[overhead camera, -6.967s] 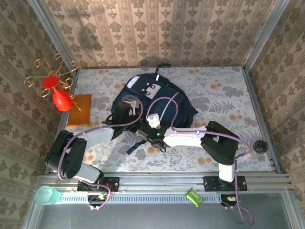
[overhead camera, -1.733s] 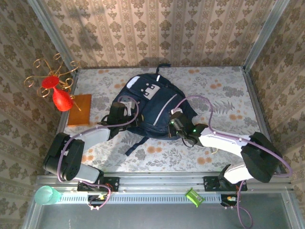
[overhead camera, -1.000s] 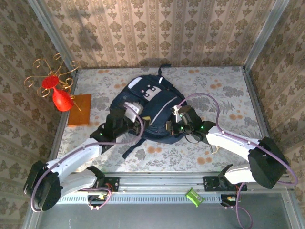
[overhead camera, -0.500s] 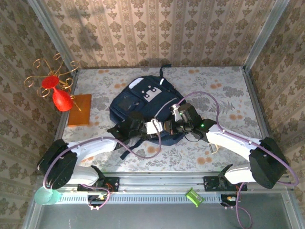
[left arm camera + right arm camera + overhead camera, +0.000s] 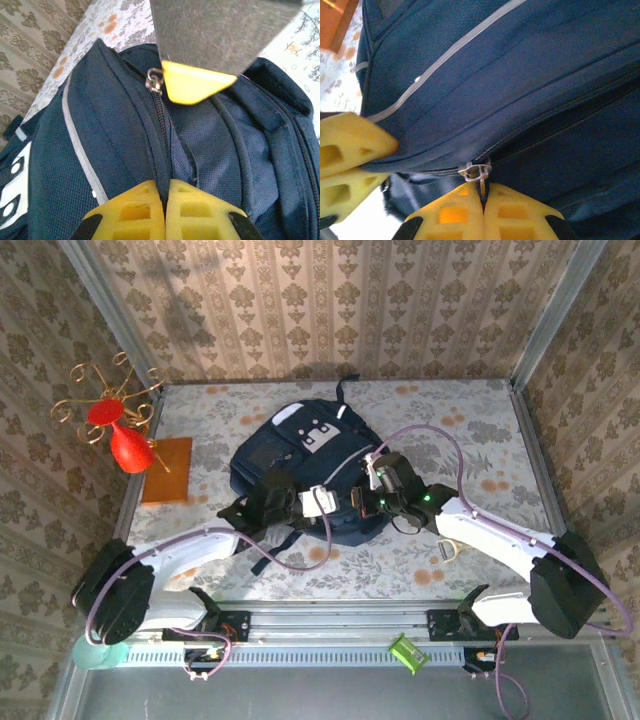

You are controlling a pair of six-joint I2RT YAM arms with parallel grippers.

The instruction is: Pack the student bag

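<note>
Flat at the middle of the table (image 5: 480, 440), somewhat toward its far edge: the student bag (image 5: 300, 455), dark navy, white-grey patch facing up, a thin pale stripe along the front. At the end of the bag nearest the table's near edge, the left gripper (image 5: 338, 502), yellow fingertips (image 5: 135, 210) pressed together, pinching the bag's fabric right on the zip seam. Facing it and almost touching, the right gripper (image 5: 358, 502), likewise clamped tight, fingertips (image 5: 515, 220) nipping the small metal zip pull (image 5: 477, 172). By the table's left edge, a red vase (image 5: 125, 445) just beside an orange board (image 5: 168, 470), apart from the bag.
</note>
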